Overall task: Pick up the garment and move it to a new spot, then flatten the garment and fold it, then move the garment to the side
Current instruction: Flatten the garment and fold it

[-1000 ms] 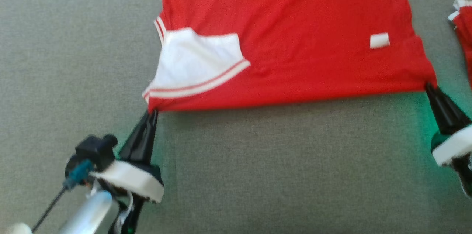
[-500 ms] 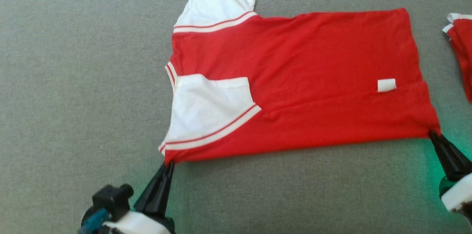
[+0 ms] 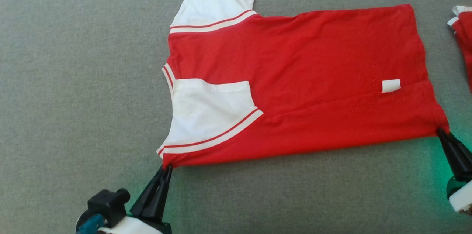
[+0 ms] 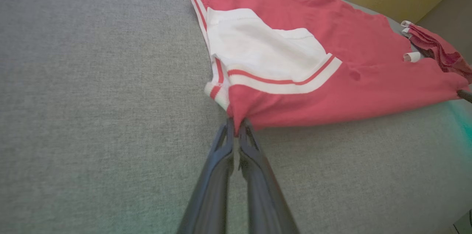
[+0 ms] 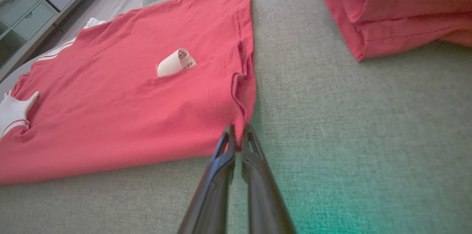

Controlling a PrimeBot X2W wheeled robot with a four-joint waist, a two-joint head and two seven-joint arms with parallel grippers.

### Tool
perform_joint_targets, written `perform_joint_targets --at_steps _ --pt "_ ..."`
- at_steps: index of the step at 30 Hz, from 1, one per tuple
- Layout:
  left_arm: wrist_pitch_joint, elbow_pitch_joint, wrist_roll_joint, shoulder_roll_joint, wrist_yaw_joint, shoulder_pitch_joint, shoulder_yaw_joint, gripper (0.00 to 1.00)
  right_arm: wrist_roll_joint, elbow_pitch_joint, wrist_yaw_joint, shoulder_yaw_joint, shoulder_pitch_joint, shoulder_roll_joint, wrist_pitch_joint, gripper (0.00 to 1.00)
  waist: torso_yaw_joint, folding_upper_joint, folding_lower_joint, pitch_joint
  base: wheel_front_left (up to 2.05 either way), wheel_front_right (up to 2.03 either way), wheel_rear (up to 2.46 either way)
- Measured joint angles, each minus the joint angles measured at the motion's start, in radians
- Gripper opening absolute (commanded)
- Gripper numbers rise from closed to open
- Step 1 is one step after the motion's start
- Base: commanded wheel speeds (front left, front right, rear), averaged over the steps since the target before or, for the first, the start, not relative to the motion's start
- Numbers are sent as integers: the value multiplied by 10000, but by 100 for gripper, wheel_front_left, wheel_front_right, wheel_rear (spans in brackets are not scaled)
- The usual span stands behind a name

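Note:
The garment is a red T-shirt with white, red-striped sleeves, lying flat and partly folded on the grey surface; its near long edge is doubled over, with one white sleeve lying on top. A white label sticks out near the hem. My left gripper is shut on the near shoulder corner. My right gripper is shut on the near hem corner. The near edge is stretched between both grippers.
A second red garment lies bunched at the right edge, close to the hem. The grey fabric surface spreads wide to the left and in front. Drawers and floor show beyond the far edge.
My grippers have pulled the shirt toward me, so it sits lower in the picture and the far sleeve has come into view. Both grippers keep hold of the near corners; the garment's near fold looks slightly more settled.

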Motion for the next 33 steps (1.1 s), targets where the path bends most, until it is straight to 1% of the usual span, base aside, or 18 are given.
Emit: perform_joint_targets --at_steps 3,4,5,6,7,8,11,12,14,16,19,22,25,29,33 --pt "94 10 0 -2 0 -16 -10 0 -2 -138 0 -67 208 -35 -2 0 4 0 0 84 0 0 0" --pt "109 21 0 -6 0 -26 -15 0 -2 -146 0 -100 280 -35 -2 29 9 0 0 106 0 0 0" --pt "169 40 12 -10 0 -35 -29 8 -2 -148 0 -146 363 -35 -2 100 18 0 1 121 0 0 0" --pt "184 88 15 -15 0 -39 -42 44 -4 -142 0 -196 396 -33 -2 100 21 0 1 127 0 0 0" --pt "257 125 15 -21 12 -47 -50 90 -23 -140 0 -301 413 -25 -2 100 20 0 0 126 0 0 0" --pt "276 140 25 -21 56 -49 -50 100 -123 -138 0 -464 423 -21 -2 100 16 0 0 118 0 0 0" --pt "351 92 46 -17 84 -104 -35 100 -460 -259 0 -1011 500 15 -2 100 -12 0 0 85 0 0 0" --pt "351 92 46 -17 84 -104 -35 100 -460 -259 0 -1011 500 15 -2 100 -12 0 0 85 0 0 0" --pt "351 -17 82 29 84 -292 2 100 -656 -431 0 -1463 561 155 -2 100 -33 0 0 103 0 0 0" --pt "364 -82 222 159 79 -742 121 100 -1012 -660 0 -1900 548 282 -4 100 -50 0 0 153 0 0 0" --pt "570 -104 408 395 -31 -1924 504 100 -1498 -1020 0 -2403 522 489 -21 100 -85 0 0 298 0 0 0" --pt "1035 19 633 487 -410 -3632 646 100 -1979 -1438 0 -2372 471 662 -31 100 -127 0 0 536 0 0 0" --pt "1701 558 721 502 -888 -5431 681 100 -2410 -1749 0 -2268 26 861 -31 100 -246 0 1 844 0 0 0" --pt "2813 1739 665 430 -1685 -7628 656 100 -2821 -2199 0 -2073 -971 995 29 100 -525 0 2 1288 0 0 0" --pt "4288 3214 525 291 -2349 -9396 502 100 -3057 -2452 0 -1820 -1535 1177 136 100 -957 -1 3 1653 0 0 0"
